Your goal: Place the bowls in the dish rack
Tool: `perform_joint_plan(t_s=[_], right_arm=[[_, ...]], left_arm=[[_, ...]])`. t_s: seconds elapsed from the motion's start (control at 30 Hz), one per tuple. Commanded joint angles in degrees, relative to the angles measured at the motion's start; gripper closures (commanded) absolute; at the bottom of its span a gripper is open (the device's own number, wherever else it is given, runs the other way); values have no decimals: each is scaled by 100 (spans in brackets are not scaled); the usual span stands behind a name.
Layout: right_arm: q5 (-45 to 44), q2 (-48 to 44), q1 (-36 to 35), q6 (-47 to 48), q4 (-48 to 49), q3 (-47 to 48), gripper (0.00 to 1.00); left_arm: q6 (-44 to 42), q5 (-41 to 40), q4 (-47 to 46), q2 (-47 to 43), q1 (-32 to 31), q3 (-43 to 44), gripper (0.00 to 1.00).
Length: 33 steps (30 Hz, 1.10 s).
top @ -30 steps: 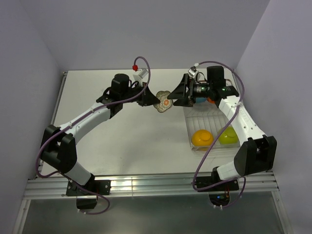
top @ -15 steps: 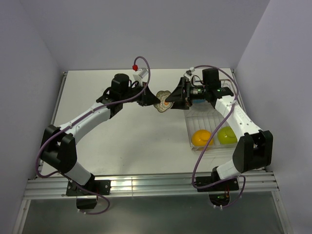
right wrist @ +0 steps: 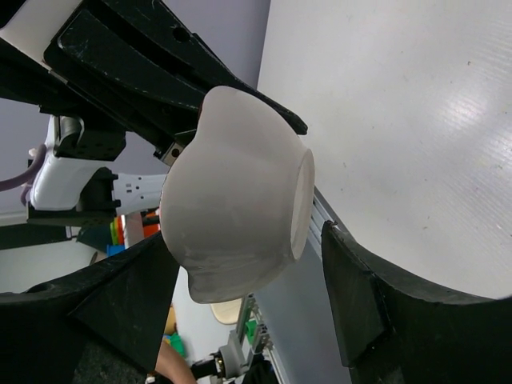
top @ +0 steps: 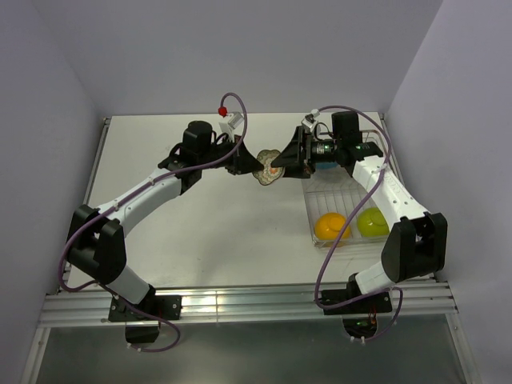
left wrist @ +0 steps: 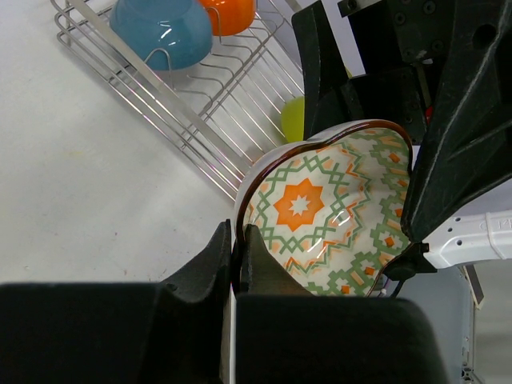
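My left gripper (top: pixel 250 164) is shut on the rim of the scalloped floral dish (top: pixel 268 170) and holds it on edge in the air above the table. In the left wrist view the dish (left wrist: pixel 328 208) shows its orange and green pattern, with the rim pinched at my left gripper (left wrist: pixel 238 240). My right gripper (top: pixel 282 162) is open, and its jaws straddle the dish's white underside (right wrist: pixel 232 192) with a gap on one side. The dish rack (top: pixel 346 198) holds an orange bowl (top: pixel 330 226), a lime-green bowl (top: pixel 373 222), a blue bowl (left wrist: pixel 164 30) and a second orange bowl (left wrist: pixel 228 12). No plain white bowl is in view.
The rack (left wrist: pixel 200 132) lies at the table's right side, close under the right arm. Purple walls close in the table at the back and both sides. A metal rail (top: pixel 240 304) runs along the near edge by the arm bases.
My right gripper has barely moved, and its open jaws now sit around the dish. My left gripper has held the dish still.
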<state>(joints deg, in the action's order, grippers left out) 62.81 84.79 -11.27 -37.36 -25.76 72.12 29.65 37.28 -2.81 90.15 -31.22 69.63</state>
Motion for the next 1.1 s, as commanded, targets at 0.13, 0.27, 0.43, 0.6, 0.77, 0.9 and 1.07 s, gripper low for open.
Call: perform_joint_plan(t_s=[0.13, 0.27, 0.43, 0.6, 0.77, 0.9, 1.07], right_arm=[[-93, -77, -33, 273, -35, 373, 27], [-146, -95, -33, 335, -61, 373, 30], [-128, -121, -33, 370, -52, 347, 44], [-93, -138, -33, 388, -26, 329, 63], [-93, -121, -33, 449, -43, 347, 97], [-163, -130, -33, 554, -105, 417, 100], [-260, -182, 2, 721, -228, 505, 100]], left_arm=[[-3, 175, -405, -270, -51, 34, 100], [-12, 183, -405, -252, -51, 34, 100], [-21, 175, -387, -243, -59, 69, 100], [-29, 166, -370, -243, -68, 69, 100], [-65, 113, -291, -243, -77, 86, 96], [-82, 131, -220, -235, -77, 112, 82], [-170, 96, 87, -173, -77, 227, 60]])
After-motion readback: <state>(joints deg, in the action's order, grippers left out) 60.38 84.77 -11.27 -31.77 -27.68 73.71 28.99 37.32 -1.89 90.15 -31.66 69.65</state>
